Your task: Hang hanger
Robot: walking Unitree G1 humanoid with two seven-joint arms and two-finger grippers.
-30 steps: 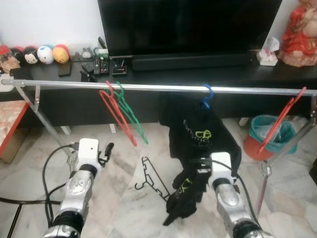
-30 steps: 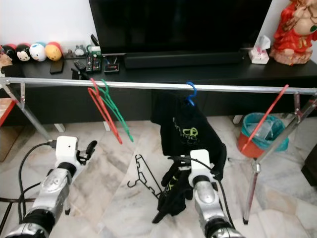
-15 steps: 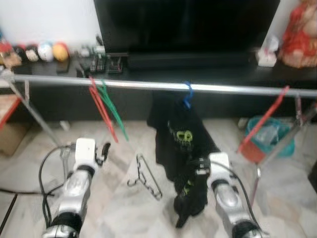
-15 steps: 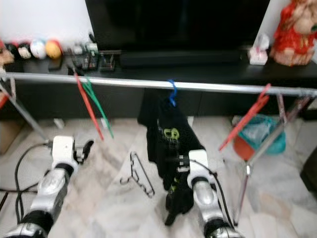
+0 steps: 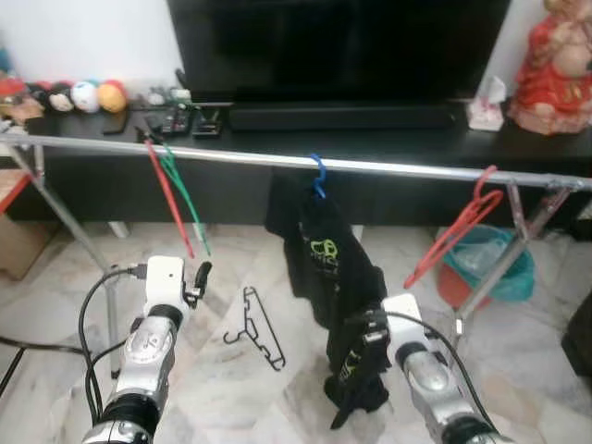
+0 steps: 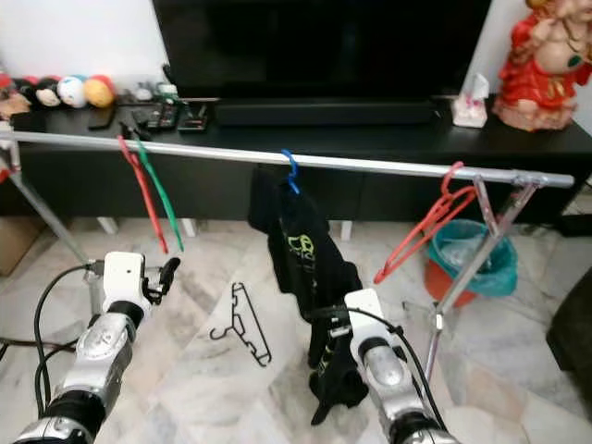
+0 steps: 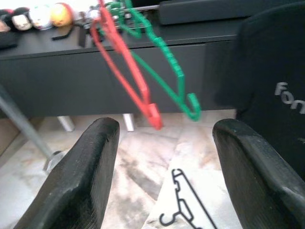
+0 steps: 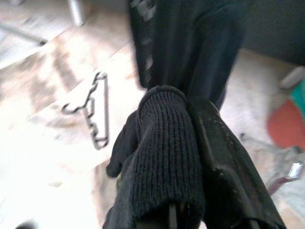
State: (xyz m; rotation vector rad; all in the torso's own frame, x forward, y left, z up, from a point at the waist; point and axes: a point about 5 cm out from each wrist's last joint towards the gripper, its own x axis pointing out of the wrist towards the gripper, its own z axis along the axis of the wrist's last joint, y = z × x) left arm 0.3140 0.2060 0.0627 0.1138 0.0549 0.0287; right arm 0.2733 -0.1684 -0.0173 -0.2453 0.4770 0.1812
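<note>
Across the far wall sits a big black television (image 5: 338, 42) on a long dark desk (image 5: 277, 139). In front runs the silver rail (image 5: 277, 160), carrying a black shirt (image 5: 319, 254) on a blue hanger (image 5: 317, 174), red and green hangers (image 5: 176, 199) to the left, a red hanger (image 5: 453, 236) to the right. On the marble floor (image 5: 231, 388) lies the black hanger (image 5: 254, 328), untouched. Right pincer (image 5: 356, 370) is clamped on a dark knitted cloth (image 8: 162, 157). Left pincer (image 7: 164, 162) is spread wide, holding nothing.
</note>
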